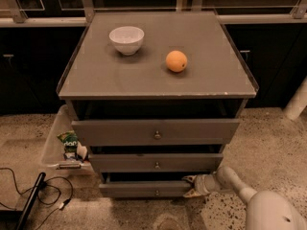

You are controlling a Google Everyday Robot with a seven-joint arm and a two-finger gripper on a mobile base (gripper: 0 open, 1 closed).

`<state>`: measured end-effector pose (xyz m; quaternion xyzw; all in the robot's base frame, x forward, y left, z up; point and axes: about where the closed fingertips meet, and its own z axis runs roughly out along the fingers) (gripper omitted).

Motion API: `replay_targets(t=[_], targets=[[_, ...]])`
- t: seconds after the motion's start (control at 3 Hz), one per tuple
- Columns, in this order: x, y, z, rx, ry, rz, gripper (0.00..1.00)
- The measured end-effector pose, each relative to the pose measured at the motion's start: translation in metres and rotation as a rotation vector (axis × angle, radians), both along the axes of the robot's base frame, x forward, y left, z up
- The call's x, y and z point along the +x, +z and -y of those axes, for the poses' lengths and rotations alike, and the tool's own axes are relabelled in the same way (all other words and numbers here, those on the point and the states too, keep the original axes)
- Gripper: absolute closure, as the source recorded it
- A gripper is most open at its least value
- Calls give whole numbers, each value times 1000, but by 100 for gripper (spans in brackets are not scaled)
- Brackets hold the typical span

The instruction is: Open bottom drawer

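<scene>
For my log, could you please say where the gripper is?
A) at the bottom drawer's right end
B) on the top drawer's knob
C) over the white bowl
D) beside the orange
A: the gripper sits low, at the right end of the bottom drawer.

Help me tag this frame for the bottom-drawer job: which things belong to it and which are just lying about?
Belongs to the job: bottom drawer, its knob, the hand at that drawer front's right end.
Just lying about: white bowl and orange on the cabinet top, plastic bin and cables on the floor.
</scene>
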<state>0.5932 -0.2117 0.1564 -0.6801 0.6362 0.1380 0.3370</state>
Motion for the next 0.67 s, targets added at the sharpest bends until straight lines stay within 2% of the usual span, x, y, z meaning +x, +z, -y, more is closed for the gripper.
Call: replay_targets(t=[0.33,0.67], targets=[[-24,-1,4,38,-5,3,34],[-53,2,9,72,-4,9,57]])
